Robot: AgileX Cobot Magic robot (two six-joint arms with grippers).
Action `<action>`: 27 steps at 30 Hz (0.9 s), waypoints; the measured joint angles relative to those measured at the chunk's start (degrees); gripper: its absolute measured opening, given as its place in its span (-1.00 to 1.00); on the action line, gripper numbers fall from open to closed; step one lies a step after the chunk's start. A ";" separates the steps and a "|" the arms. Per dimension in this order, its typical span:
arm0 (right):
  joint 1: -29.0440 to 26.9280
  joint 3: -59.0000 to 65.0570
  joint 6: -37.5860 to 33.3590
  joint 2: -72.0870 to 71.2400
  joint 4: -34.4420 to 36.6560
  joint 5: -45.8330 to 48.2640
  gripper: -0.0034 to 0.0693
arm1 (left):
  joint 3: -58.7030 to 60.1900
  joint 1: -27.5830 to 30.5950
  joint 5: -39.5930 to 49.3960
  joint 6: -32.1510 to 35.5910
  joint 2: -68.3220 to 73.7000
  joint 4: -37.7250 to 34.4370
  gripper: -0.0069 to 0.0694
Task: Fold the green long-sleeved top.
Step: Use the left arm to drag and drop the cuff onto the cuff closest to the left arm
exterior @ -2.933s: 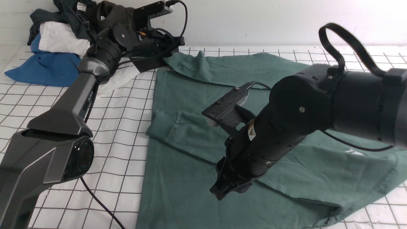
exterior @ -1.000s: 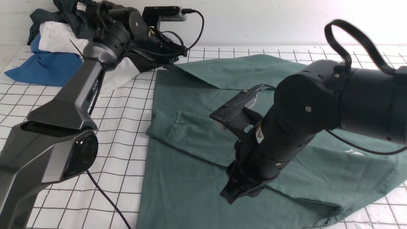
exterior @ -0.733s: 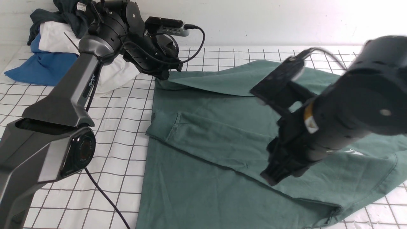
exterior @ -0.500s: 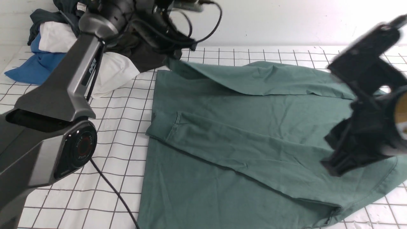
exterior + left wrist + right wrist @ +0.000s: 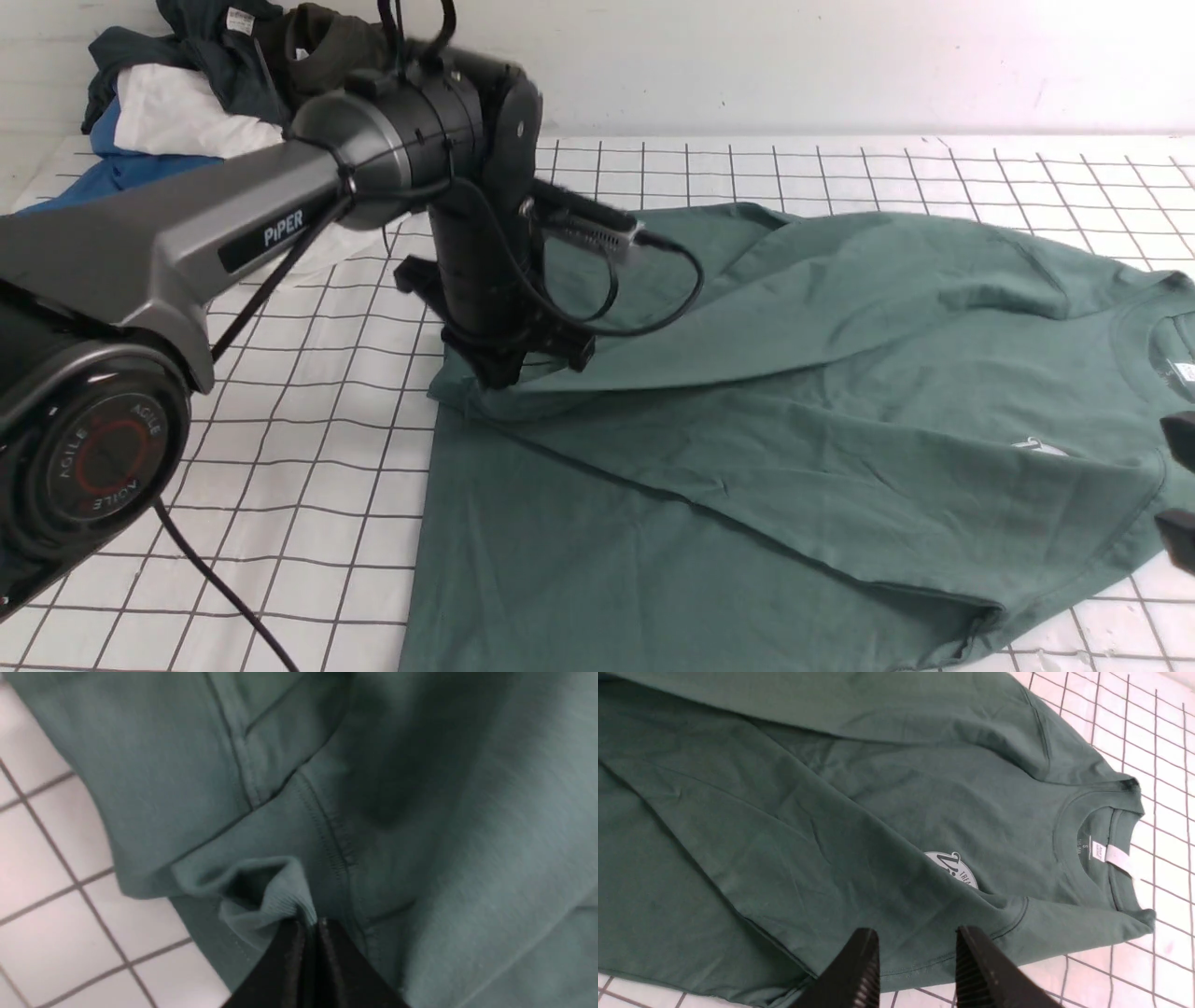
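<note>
Left wrist view: the left gripper (image 5: 310,926) pinches the ribbed cuff (image 5: 273,900) of the big sage-green cotton long-sleeved top (image 5: 794,420), spread on the white checked table (image 5: 327,420). The sleeve fold looks almost done; next it should let go softly. The right gripper (image 5: 917,947) hangs wide, empty.

White gridded table (image 5: 327,467) under green long-sleeved top (image 5: 794,420), clothes heap (image 5: 177,112)

The front view is taken from between the arms, facing forward across the gridded table (image 5: 747,168), with most of the green long-sleeved top (image 5: 747,420) visible. The left wrist view is pressed close along the left gripper (image 5: 309,926) onto a ribbed cuff (image 5: 275,900). The right wrist view is held higher, past the right gripper (image 5: 917,933); the chest logo (image 5: 955,870) is shared with the front view.
</note>
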 joint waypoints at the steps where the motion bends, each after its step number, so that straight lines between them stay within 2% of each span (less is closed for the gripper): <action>1: 0.00 0.99 0.15 0.13 -0.14 -1.25 -0.27 | 1.19 -0.23 -1.80 -0.26 -0.20 0.46 -0.80; 5: 0.00 2.17 0.14 1.40 -0.20 -4.13 -0.29 | 1.67 -1.72 -3.61 -0.52 -0.88 1.65 -0.80; 10: 0.00 2.27 -0.65 5.89 1.99 -5.52 -0.60 | 1.37 -6.11 -2.69 -3.13 -4.95 8.65 -0.80; 14: 0.00 2.27 -0.92 8.61 2.68 -5.84 -0.87 | 1.48 -7.08 1.22 -5.66 -5.61 11.13 -0.79; 17: 0.00 2.27 -0.96 10.11 2.75 -6.55 -0.93 | 2.18 -6.90 1.72 -6.25 -4.86 11.45 -0.70; 20: 0.00 2.27 -1.72 11.01 2.81 -7.84 -0.94 | 2.39 -6.85 2.38 -6.25 -4.34 11.45 -0.46; 24: 0.00 2.27 -3.33 11.72 3.02 -8.65 -0.94 | 1.52 -6.85 3.43 -5.40 -5.46 11.39 -0.01; 25: 0.00 2.27 -3.45 11.86 3.00 -8.65 -0.94 | 1.43 -6.85 3.49 -5.26 -5.59 11.39 0.01; 26: 0.00 2.27 -3.73 12.13 3.05 -8.75 -0.94 | 0.98 -6.85 3.57 -5.04 -7.10 11.60 0.19; 27: 0.00 2.27 -3.73 12.27 3.07 -8.75 -0.94 | 0.77 -6.85 3.80 -4.97 -7.94 11.85 0.28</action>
